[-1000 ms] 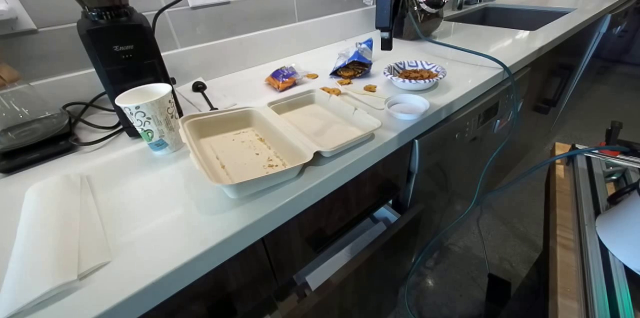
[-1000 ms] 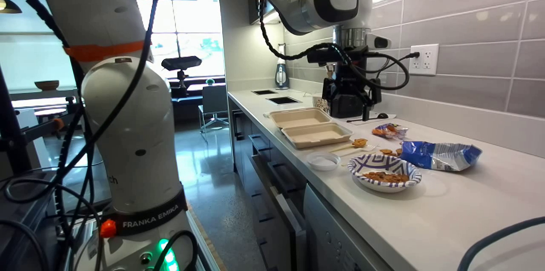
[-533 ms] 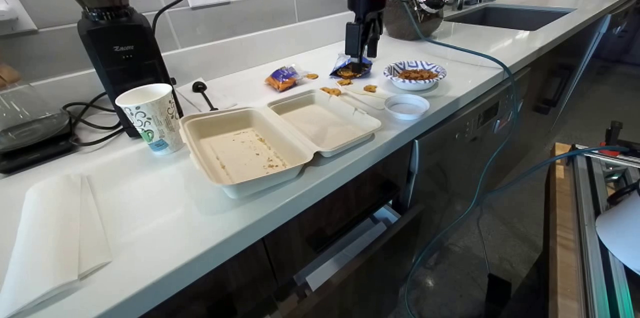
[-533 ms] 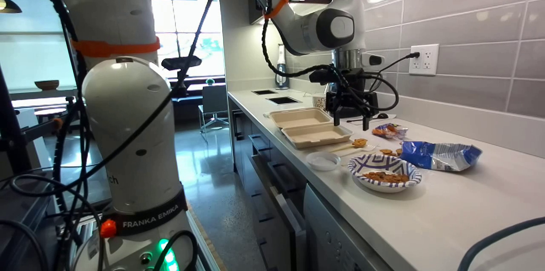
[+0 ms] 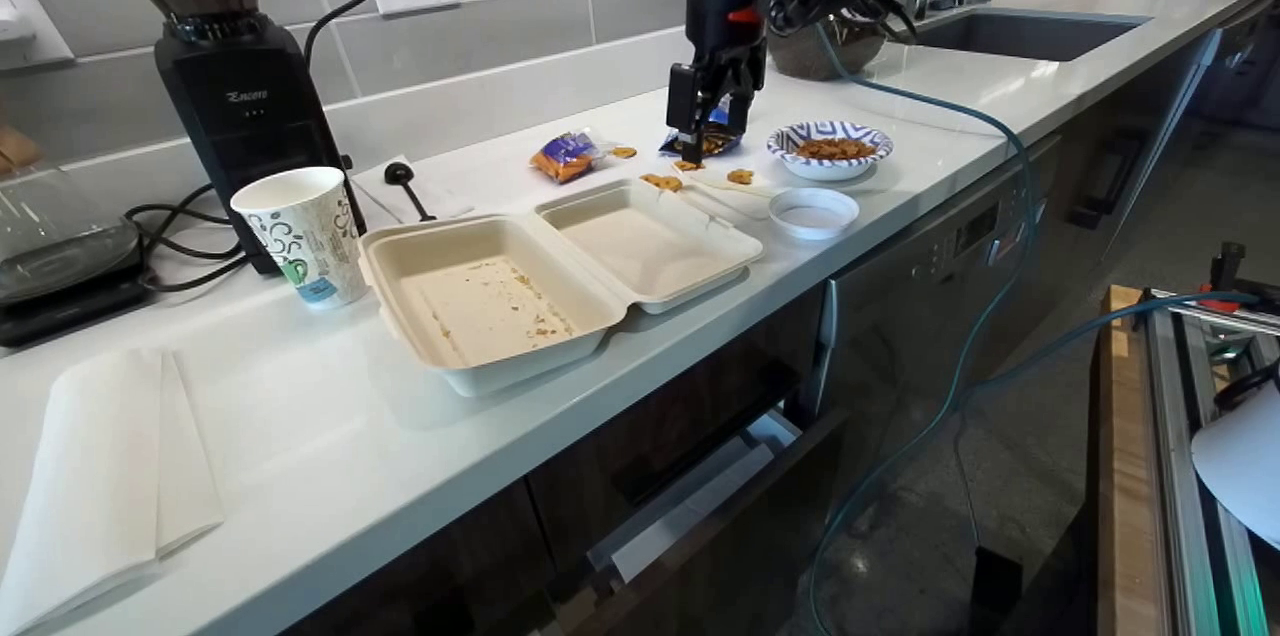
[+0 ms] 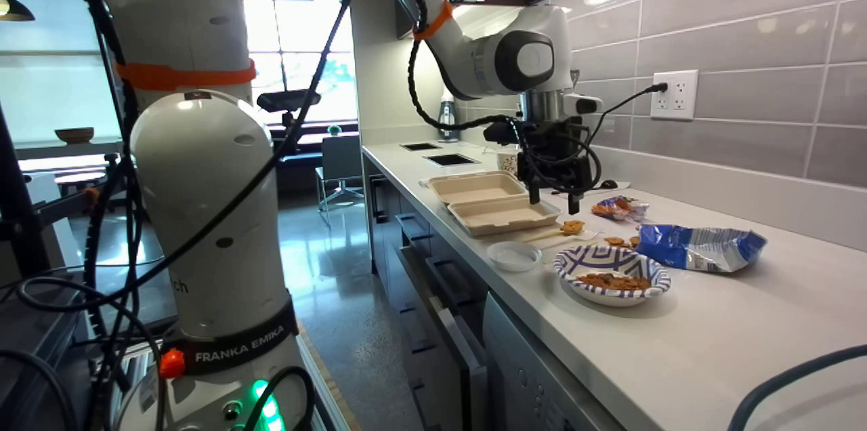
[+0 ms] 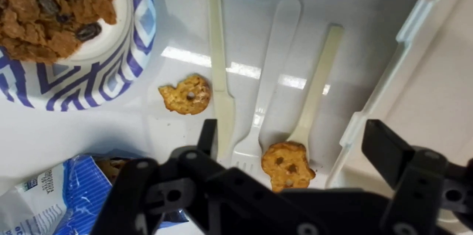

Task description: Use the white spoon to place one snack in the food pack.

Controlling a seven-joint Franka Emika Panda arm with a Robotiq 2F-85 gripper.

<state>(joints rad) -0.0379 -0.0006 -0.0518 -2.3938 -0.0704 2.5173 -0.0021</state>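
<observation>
The cream-white spoon (image 7: 317, 79) lies on the counter in the wrist view, its head covered by an orange-brown snack (image 7: 288, 164). That snack (image 6: 572, 227) also shows in an exterior view. A second snack (image 7: 186, 94) rests by the knife. The food pack (image 5: 545, 361) lies unfolded, with crumbs in one half; its nearer half (image 7: 425, 105) fills the right side of the wrist view. My gripper (image 6: 554, 199) hangs above the utensils with nothing between its fingers. In the wrist view the open jaws stand either side of the spoon, one finger (image 7: 388, 150) over the pack.
A cream knife (image 7: 220, 68) and a white fork (image 7: 271, 65) lie beside the spoon. Around them stand a patterned bowl (image 5: 780, 151) of flakes, a small white dish (image 5: 814, 214), a blue bag (image 6: 704, 248) and an orange packet (image 5: 566, 158). A paper cup (image 5: 300, 236) stands beyond the pack.
The gripper has come down toward the counter, moving left in an exterior view to hang over the utensils. Its jaws have stayed open. The spoon, snacks and pack have not moved.
</observation>
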